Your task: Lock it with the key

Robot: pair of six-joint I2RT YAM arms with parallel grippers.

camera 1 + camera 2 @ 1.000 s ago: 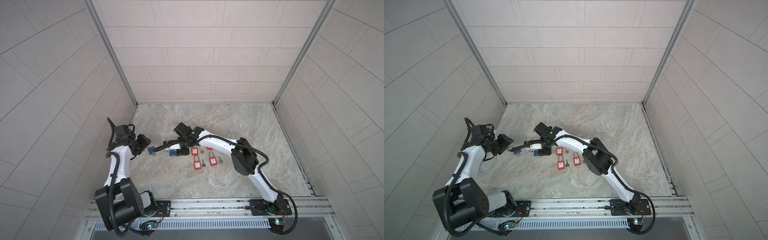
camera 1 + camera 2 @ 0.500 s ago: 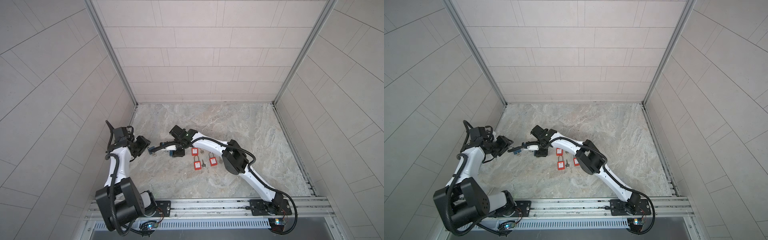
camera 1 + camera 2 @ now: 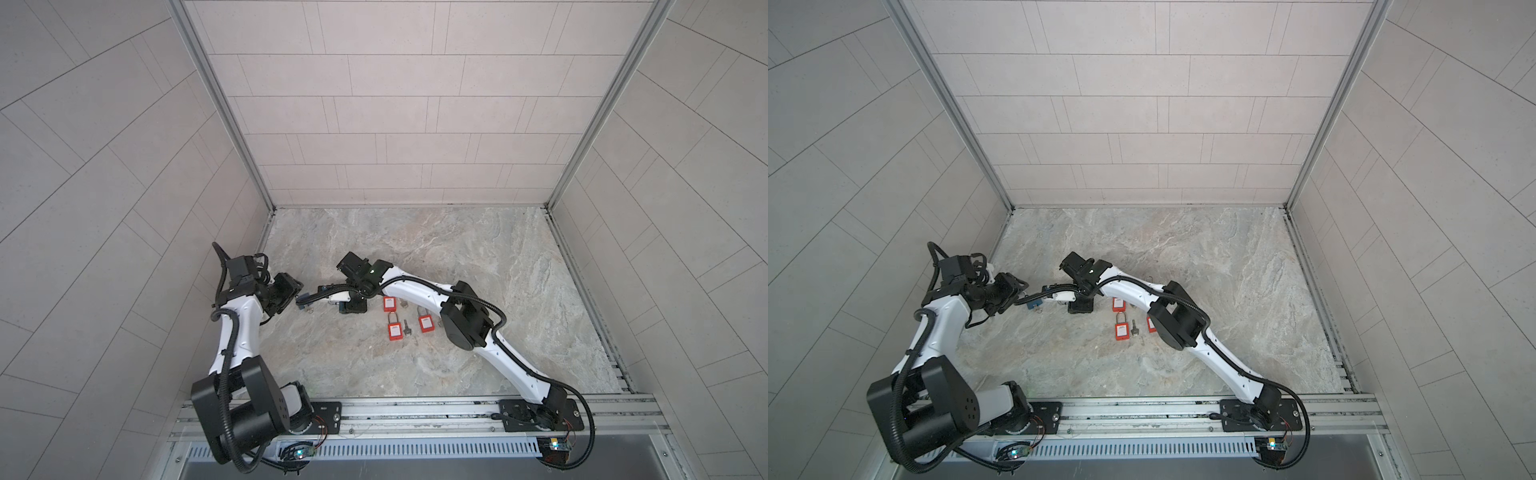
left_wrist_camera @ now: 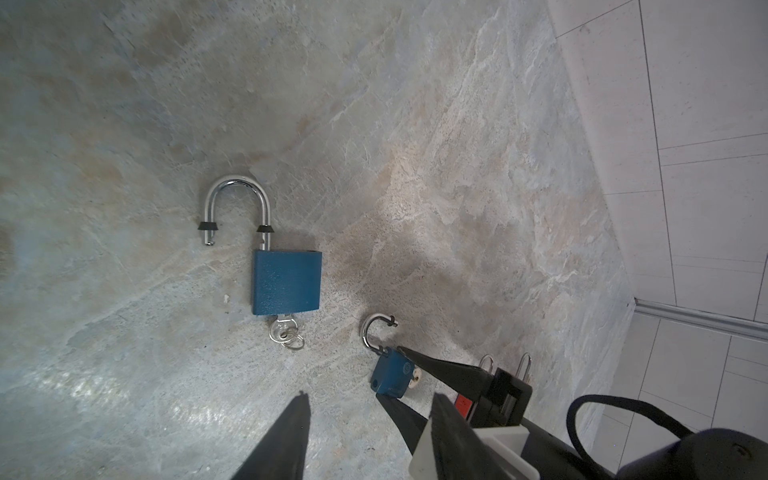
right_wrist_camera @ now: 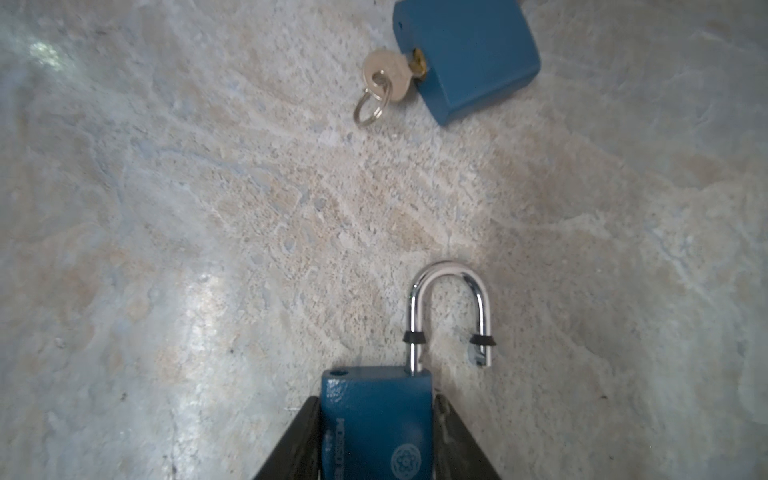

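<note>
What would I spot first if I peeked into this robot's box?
The right gripper pinches a blue padlock by its sides, and the shiny shackle is swung open. Near it on the stone floor lies a second blue padlock, also open, with a key stuck in its bottom. In a top view, three red padlocks sit in a bunch farther right.

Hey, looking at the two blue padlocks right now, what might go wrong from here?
One: the right gripper pinches the held padlock by its sides only; pressing its open shackle shut may twist it loose.
Two: the open left gripper hangs close to the right fingers, so they may collide.
Three: the loose padlock, key in it, could get knocked aside.
</note>
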